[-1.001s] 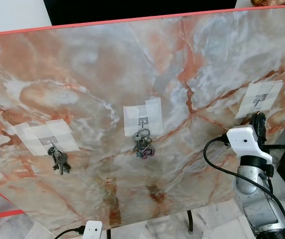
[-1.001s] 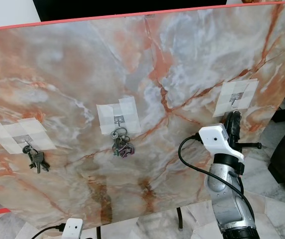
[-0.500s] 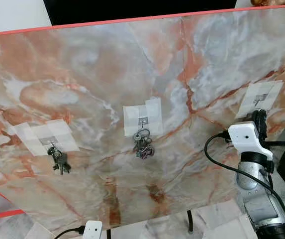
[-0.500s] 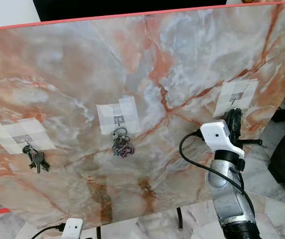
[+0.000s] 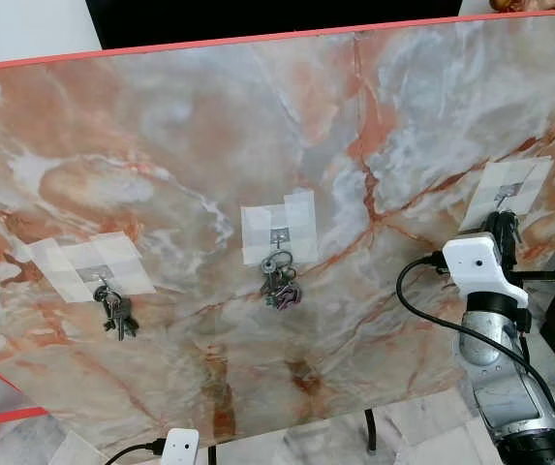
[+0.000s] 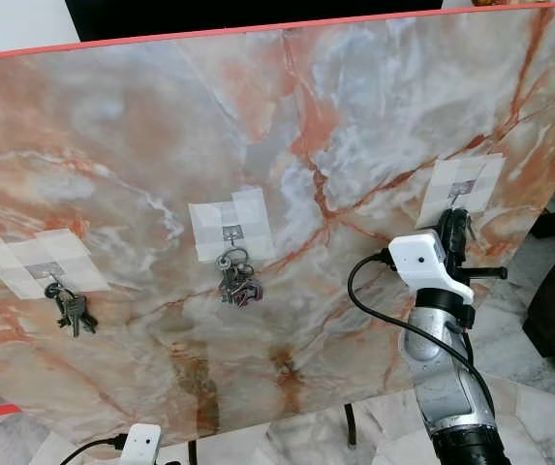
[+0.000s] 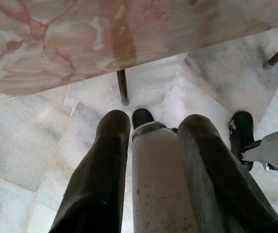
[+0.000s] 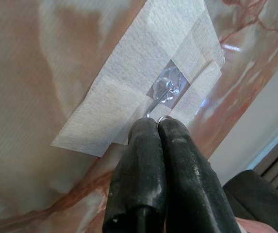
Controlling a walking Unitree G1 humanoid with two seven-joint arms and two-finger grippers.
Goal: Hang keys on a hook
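A large slab of marble-patterned board [image 5: 258, 145], edged in red and tilted back, carries three taped patches, each with a small hook. The right tool [image 8: 159, 122] is raised to the right-hand hook [image 8: 164, 90], its two black fingers [image 8: 143, 160] pressed together with a thin metal key ring [image 8: 162, 118] pinched between the tips; the ring sits just below the hook's wire, touching or nearly touching it, and whether it is already over the hook cannot be told. The keys themselves are hidden behind the fingers. From the head camera the same tool [image 5: 502, 225] stands just under that hook's tape patch [image 5: 506, 192], with the white wrist housing [image 5: 476, 266] and a black cable [image 5: 422, 310] below it. To the left of that hook, the middle hook [image 5: 279, 235] already bears a bunch of keys [image 5: 280, 286], and the far-left hook [image 5: 99, 279] bears another key bunch [image 5: 117, 315]. The left tool [image 7: 151, 126] hangs low under the board, pointing at the pale tiled floor [image 7: 27, 145], its fingers apart and holding nothing, with a board leg [image 7: 122, 87] ahead of it.
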